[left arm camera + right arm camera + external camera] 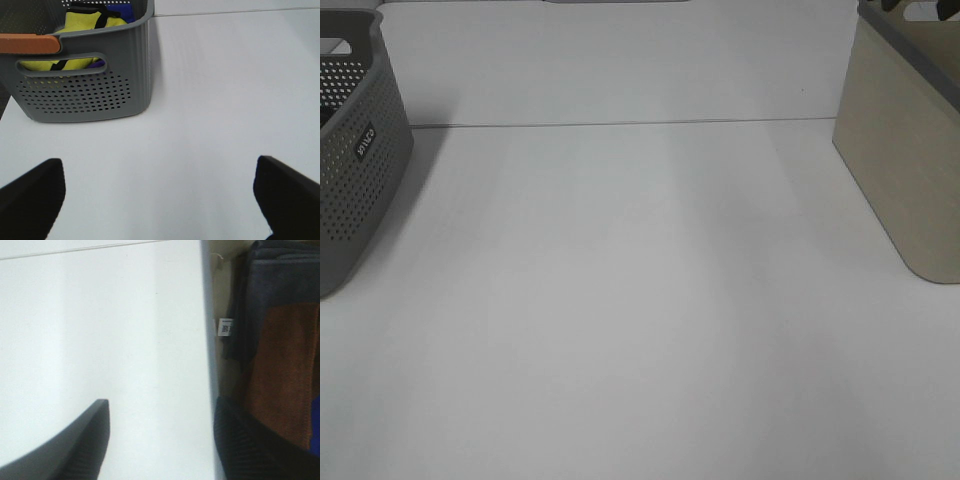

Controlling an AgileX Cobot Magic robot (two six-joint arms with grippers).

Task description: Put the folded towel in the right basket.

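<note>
Rust-brown towel (285, 375) lies inside beige basket (900, 150); right pincer (162, 405), spread empty astride its rim, should lift straight; left pincer (159, 162) spread, idle.

Left end effector (159, 170), right end effector (162, 412) — spread

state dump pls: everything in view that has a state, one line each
grey basket: upright on table, holding cloth
yellow cloth: bunched inside grey basket
beige basket: upright on table, holding towels
brown towel: lying flat inside beige basket
dark towel: inside beige basket, beside or under the brown one
left end effector: open, empty
right end effector: open, empty, at beige basket's rim
</note>
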